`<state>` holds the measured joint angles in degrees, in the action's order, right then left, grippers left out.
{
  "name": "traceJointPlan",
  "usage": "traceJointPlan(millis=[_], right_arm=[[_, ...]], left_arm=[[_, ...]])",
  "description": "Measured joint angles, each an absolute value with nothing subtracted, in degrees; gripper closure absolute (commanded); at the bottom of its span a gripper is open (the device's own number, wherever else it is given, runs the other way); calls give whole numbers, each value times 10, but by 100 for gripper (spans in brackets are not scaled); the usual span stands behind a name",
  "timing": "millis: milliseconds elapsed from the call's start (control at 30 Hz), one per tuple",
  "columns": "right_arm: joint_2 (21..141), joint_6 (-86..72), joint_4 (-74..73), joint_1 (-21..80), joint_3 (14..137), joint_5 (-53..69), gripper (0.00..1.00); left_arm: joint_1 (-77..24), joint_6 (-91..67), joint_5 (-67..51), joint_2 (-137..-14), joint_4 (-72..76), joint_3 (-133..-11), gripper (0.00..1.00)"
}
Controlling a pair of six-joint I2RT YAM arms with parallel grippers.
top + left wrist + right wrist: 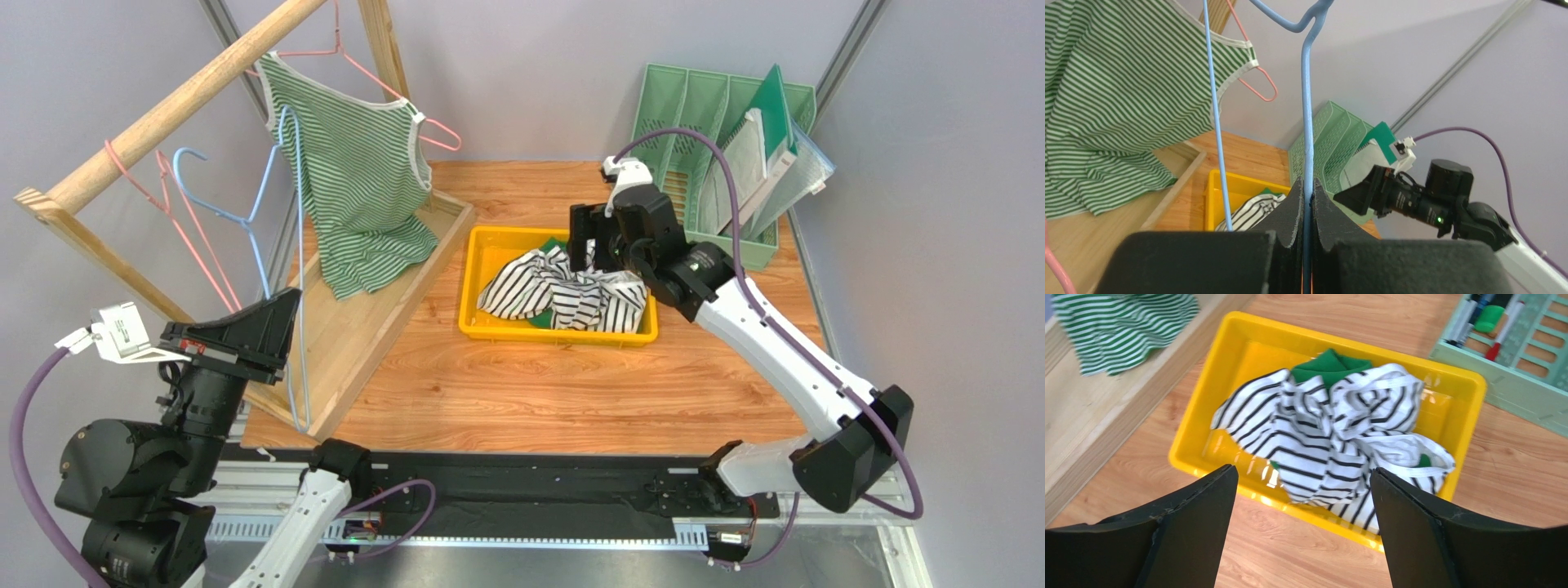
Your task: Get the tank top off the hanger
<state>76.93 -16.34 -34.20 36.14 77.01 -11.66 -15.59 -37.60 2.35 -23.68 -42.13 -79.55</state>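
A black-and-white striped tank top [567, 295] [1321, 435] lies crumpled in the yellow bin [486, 249] [1247, 361], off any hanger. Just above it hovers my right gripper [588, 252] [1303, 471], open and holding nothing. My left gripper [292, 324] [1308, 187] is shut on the wire of a bare blue hanger [263, 203] [1308, 122], which is off the wooden rack's rail [160, 113]. A green-and-white striped tank top [356, 184] [1112, 110] hangs on a pink hanger [432, 130] on the same rail.
An empty pink hanger [172, 218] hangs on the rail left of the blue one. The rack's wooden base board [362, 321] lies beside the bin. A green file organizer [699, 113] with folders stands at the back right.
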Motion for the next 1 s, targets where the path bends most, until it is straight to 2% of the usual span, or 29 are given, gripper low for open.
traceJointPlan(millis=[133,300,500,733,1000], right_arm=[[750,-159,-333,449,771,-109,13],[740,-130,-285,635,789,-89,10],[803,-26,-248,826,931,-133,9],[912,110,-233,943,1031,-189,7],[1001,202,-225,976,1055,-226,7]], left_arm=[[-156,-420,53,-237,-414,-778,100],[-156,-462,84,-237,-413,-768,100],[-156,-493,125,-229,-414,-751,100],[-156,-522,194,-190,-423,-732,100],[-156,-535,220,-182,-423,-728,100]])
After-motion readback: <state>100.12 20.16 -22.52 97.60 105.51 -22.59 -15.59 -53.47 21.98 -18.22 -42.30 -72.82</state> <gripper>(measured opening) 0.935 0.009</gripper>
